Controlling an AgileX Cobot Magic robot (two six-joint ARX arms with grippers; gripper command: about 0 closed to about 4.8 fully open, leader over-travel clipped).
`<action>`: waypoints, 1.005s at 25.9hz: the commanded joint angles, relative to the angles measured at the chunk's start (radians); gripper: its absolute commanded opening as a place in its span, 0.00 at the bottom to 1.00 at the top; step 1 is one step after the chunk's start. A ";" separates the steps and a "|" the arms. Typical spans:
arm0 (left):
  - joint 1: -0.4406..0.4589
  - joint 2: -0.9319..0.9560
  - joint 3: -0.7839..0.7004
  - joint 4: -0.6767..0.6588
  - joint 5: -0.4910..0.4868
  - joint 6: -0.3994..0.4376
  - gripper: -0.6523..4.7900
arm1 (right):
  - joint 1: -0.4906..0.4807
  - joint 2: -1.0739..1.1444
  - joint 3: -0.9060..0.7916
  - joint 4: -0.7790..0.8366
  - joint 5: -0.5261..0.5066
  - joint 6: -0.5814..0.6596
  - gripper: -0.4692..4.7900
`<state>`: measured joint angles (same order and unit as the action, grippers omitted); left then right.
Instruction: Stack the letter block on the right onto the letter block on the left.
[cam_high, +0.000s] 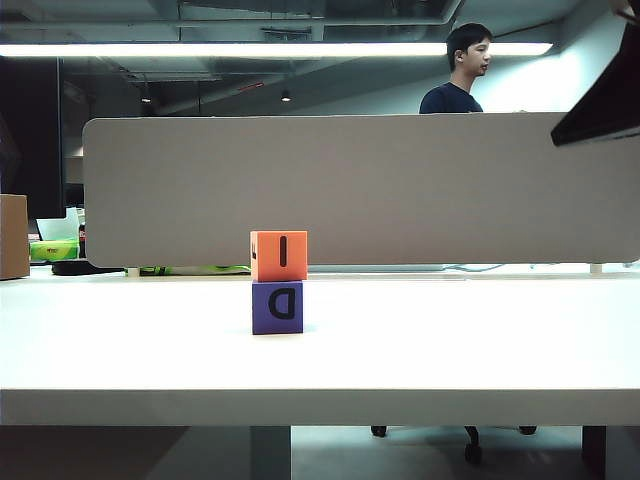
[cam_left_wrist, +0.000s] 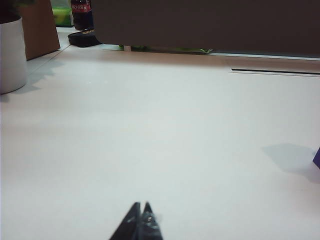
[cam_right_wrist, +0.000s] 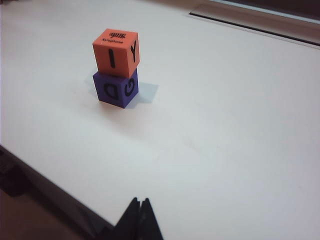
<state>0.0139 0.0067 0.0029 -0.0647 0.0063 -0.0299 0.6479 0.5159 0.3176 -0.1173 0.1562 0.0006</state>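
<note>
While orange block tops purple block, left gripper, right gripper closed, apart.

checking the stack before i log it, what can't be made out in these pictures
- Purple block, left wrist view: only a sliver at the frame edge.
- Orange block, right wrist view: small top print unreadable.
- Left gripper and right gripper: only shut fingertips show in the wrist views; the left one isn't in the exterior view.

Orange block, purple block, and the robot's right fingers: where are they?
orange block (cam_high: 279, 256): exterior view, on its front face with the letter I.
purple block (cam_right_wrist: 115, 89): right wrist view, on its D face.
right gripper (cam_right_wrist: 139, 201): right wrist view, at the tips of its shut fingers.
</note>
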 joint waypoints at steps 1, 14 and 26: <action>-0.001 0.000 0.005 0.010 -0.003 0.003 0.11 | 0.000 -0.002 0.005 -0.010 -0.001 0.003 0.08; -0.001 0.000 0.005 0.005 -0.003 0.004 0.11 | -0.615 -0.481 -0.092 0.119 -0.147 -0.079 0.08; -0.001 0.000 0.005 0.005 -0.003 0.003 0.11 | -0.681 -0.516 -0.316 0.072 -0.159 -0.041 0.08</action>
<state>0.0135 0.0063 0.0029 -0.0681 0.0036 -0.0299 -0.0360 0.0032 0.0044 -0.0303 -0.0032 -0.0509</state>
